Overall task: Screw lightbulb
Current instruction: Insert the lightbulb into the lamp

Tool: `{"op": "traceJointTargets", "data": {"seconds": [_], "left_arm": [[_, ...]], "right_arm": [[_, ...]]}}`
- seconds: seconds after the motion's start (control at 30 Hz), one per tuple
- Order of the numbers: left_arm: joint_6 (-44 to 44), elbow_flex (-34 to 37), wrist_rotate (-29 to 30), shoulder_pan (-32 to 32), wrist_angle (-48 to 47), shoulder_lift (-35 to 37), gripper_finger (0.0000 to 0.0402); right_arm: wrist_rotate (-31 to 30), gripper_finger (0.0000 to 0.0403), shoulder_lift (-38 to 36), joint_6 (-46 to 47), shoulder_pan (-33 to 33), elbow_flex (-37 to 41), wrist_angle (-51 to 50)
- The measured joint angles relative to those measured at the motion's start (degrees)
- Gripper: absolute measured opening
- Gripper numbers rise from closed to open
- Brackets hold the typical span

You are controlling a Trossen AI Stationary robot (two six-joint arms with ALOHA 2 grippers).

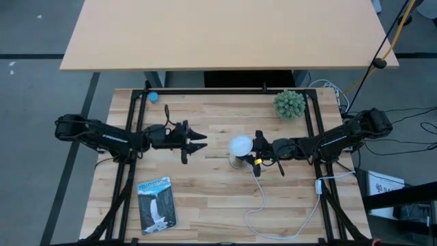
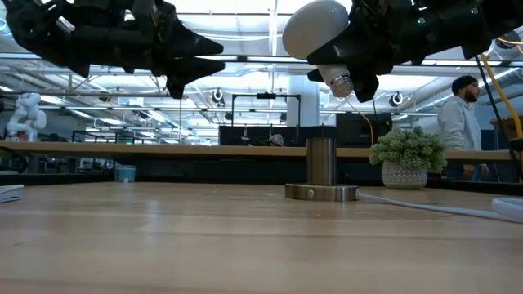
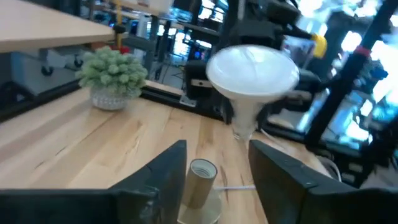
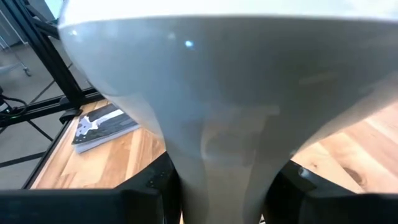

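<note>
lightbulb: dome cut off at frame edge | right claw: fingertips hidden behind neck

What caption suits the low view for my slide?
Right gripper holds the lightbulb above the metal socket; left gripper waits open nearby.

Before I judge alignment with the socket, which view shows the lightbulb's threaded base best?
The low view: the lightbulb hangs tilted in the right gripper, its metal base visible above the socket. The high view shows only its dome, the left wrist view its dome and neck, the right wrist view just the dome's underside and neck.
</note>
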State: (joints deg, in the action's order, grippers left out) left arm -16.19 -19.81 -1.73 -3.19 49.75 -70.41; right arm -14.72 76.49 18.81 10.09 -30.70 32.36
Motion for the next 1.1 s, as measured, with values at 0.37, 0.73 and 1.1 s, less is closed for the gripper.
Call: {"op": "traceJointTargets", "data": {"seconds": [0.37, 0.73, 1.1], "left_arm": [[6.01, -4.96, 3.73, 3.37, -0.35, -10.46, 0.0179], [7.84, -19.51, -0.10, 3.48, 0.85, -26.55, 0.0179], [9.03, -26.59, -1.98, 2.53, 7.34, -33.84, 0.0179]], "right_arm": [[-0.09, 0.0151, 0.00, -2.20, -1.63, 0.02, 0.48], [0.04, 0.0151, 0.00, -4.98, -3.43, 0.02, 0.01], [0.05, 0.0178, 0.00, -4.98, -3.26, 0.07, -2.76]]}}
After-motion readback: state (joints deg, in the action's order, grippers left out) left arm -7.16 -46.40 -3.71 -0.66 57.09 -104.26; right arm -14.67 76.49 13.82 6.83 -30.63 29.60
